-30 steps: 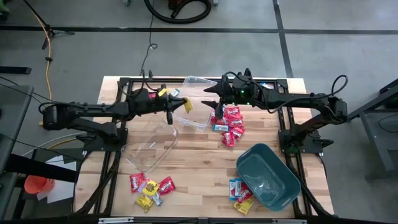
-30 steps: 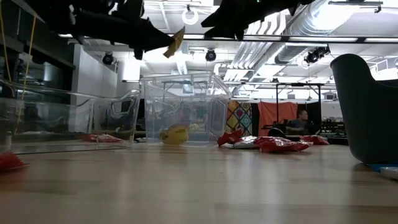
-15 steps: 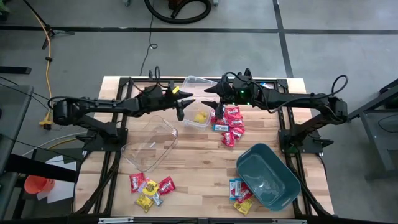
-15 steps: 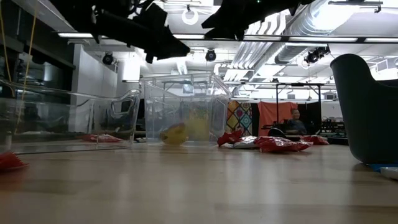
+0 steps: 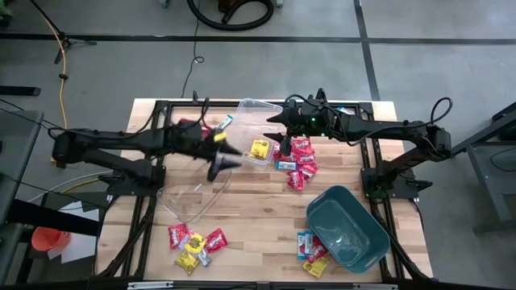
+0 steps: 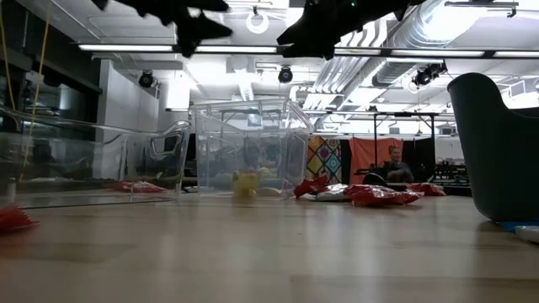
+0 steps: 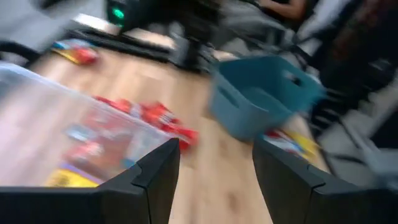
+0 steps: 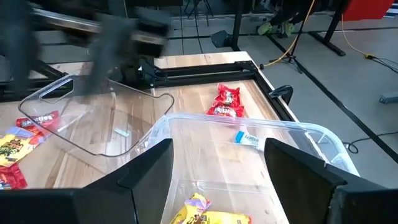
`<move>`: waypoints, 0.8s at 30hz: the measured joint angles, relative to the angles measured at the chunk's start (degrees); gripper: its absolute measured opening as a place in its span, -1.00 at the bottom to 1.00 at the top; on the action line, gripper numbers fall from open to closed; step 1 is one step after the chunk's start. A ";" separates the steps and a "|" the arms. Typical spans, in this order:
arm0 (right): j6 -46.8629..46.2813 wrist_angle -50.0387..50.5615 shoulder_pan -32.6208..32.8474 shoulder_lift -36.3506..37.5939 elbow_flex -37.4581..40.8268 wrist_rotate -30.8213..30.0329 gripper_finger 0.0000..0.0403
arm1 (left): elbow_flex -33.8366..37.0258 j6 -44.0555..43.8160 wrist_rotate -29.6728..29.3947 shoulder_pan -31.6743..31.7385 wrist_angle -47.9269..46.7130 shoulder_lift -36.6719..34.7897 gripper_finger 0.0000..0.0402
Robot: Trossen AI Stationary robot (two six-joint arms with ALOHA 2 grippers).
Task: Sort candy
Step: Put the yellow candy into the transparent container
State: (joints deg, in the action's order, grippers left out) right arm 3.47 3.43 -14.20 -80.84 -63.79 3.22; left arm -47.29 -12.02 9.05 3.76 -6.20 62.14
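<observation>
Above the counter (image 5: 258,201), the left end effector (image 5: 224,159) hangs wide and empty beside the clear tub (image 5: 256,145) holding yellow candy (image 5: 260,150). Right end effector (image 5: 278,118) waits wide. Next, probably, fetching another candy.

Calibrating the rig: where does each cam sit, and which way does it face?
High: overhead, straight down on the table; both arms show.
Low: table height, level toward the room; arms overhead.
Left wrist: past the open left gripper toward the teal bin.
Right wrist: past the open right gripper into the clear tub.
Shared: the yellow candy in that tub, high and right wrist.
</observation>
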 joint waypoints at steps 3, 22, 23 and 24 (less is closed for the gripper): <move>-0.01 0.34 0.00 0.00 0.00 0.00 0.24 | 0.00 -1.62 -1.77 -7.04 -1.93 -1.81 -0.05; -2.15 0.64 0.00 0.00 0.02 0.00 0.24 | 0.11 -21.94 -14.81 -45.26 -13.74 11.41 -0.06; -2.15 0.64 0.00 0.00 0.02 0.00 0.24 | 0.11 -23.29 -14.87 -46.29 -13.71 12.14 -0.06; -2.17 0.64 0.00 0.00 0.02 0.00 0.24 | 0.10 -24.72 -15.01 -47.17 -13.46 12.83 -0.06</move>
State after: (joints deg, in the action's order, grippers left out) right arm 1.30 4.08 -14.20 -80.84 -63.77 3.22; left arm -47.19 -36.74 -5.95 -43.41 -19.66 74.97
